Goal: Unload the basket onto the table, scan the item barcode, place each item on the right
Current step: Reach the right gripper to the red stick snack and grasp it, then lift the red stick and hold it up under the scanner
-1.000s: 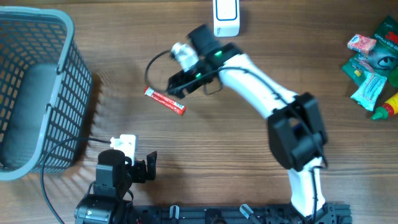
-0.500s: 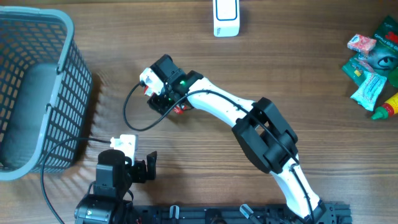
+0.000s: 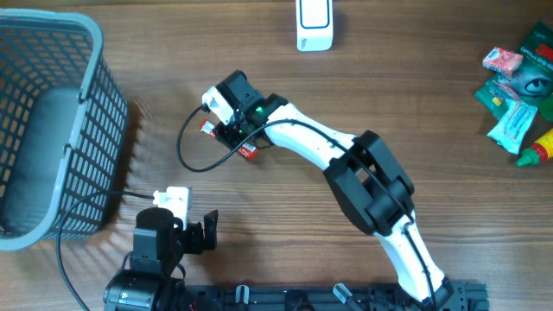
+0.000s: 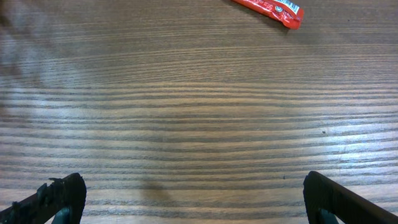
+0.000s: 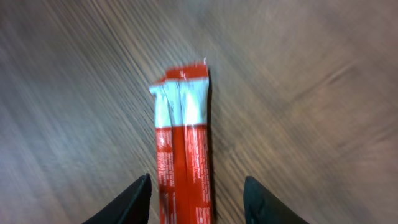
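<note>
The item is a long red packet [image 3: 248,152] with white ends, lying flat on the wooden table left of centre. My right gripper [image 3: 231,132] is down over its middle, so only the packet's two ends show from overhead. In the right wrist view the packet [image 5: 183,143] runs between the two dark fingers [image 5: 134,202], with a gap on each side; the right gripper [image 5: 198,190] is open around it. My left gripper [image 4: 193,190] is open wide over bare wood near the front edge, and the packet's end [image 4: 268,7] shows far ahead of it.
A grey mesh basket [image 3: 105,130] stands at the left edge. A white boxy device [image 3: 314,26] sits at the top centre. Several snack packs [image 3: 516,86] are heaped at the right edge. The left arm [image 3: 160,238] rests at the front left.
My right arm has swung left and come down over the red packet. Its jaws have narrowed around the packet. The left arm has not moved.
</note>
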{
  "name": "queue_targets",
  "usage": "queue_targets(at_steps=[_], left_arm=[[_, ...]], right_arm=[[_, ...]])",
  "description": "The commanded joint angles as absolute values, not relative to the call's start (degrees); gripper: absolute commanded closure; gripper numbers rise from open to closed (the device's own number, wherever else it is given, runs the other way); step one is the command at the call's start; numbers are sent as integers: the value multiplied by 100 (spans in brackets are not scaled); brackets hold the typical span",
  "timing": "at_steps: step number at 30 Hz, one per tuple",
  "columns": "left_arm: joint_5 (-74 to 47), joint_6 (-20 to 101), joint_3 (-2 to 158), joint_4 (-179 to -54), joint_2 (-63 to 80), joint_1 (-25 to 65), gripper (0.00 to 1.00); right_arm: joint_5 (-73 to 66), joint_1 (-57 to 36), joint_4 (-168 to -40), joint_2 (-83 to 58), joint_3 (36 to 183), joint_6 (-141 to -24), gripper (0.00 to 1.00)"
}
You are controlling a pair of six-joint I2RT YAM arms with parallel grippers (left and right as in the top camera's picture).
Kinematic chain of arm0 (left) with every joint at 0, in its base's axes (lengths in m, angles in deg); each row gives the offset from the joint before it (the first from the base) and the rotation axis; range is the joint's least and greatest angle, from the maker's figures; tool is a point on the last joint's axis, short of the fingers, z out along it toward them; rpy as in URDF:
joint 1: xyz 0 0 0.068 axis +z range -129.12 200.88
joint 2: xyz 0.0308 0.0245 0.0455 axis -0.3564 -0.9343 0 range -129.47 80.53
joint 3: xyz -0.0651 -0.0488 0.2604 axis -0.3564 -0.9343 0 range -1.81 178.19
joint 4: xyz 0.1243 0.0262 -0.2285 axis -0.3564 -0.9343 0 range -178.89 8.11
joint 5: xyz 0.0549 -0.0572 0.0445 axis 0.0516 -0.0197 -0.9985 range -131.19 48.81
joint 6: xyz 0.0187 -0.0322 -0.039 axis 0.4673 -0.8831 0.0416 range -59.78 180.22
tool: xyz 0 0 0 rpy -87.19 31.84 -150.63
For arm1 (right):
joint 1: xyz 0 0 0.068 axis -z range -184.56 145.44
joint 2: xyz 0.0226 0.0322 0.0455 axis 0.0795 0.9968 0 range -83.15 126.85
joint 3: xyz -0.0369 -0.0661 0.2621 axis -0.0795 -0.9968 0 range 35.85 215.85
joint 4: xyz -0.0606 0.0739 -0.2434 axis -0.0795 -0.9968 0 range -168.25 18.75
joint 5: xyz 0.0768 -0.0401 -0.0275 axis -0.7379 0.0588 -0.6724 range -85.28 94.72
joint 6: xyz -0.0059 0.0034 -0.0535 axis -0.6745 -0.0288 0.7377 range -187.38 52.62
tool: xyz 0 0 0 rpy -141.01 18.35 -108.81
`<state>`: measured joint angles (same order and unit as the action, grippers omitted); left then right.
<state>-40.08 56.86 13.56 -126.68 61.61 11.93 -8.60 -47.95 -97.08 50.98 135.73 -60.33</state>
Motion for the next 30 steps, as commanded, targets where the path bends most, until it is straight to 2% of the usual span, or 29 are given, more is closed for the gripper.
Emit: queue_targets(at_steps=[1,3,4,5,6,7,13,22,26,30], left_arm=[[-4065,5673,1350,-12653,6166,1162,0],[-4065,5673,1350,-12653,6166,1162,0],[-4065,5673,1350,-12653,6166,1162,0],[-4065,5673,1350,-12653,6166,1162,0],[-4065,5673,1350,-12653,6166,1162,0],[-4065,5673,1350,-12653,6166,1162,0],[-4065,5673,1350,-12653,6166,1162,0],[-4065,5673,1350,-12653,6166,1162,0],[-4065,5673,1350,-12653,6166,1162,0],[-4065,5673,1350,-12653,6166,1162,0]], right_arm=[[-991,-4793,-9745,5598,13568,-6238,53],[-993,-4793,-9767,5707,13568,-6334,57],[-991,-4795,-9773,5804,13568,-6505,65],[-845,-4798,-9773,5808,13568,-6662,82],[-618,-4798,-9771,5808,13568,-6841,93],[-395,-4798,-9769,5808,13568,-7038,96],[1662,-4778,-10171,5742,13669,-8323,96],[2604,-4387,-11439,4704,13839,-9925,96],[2799,-4238,-12062,4304,13837,-11436,96],[2775,-4105,-13246,4245,13829,-13226,96]])
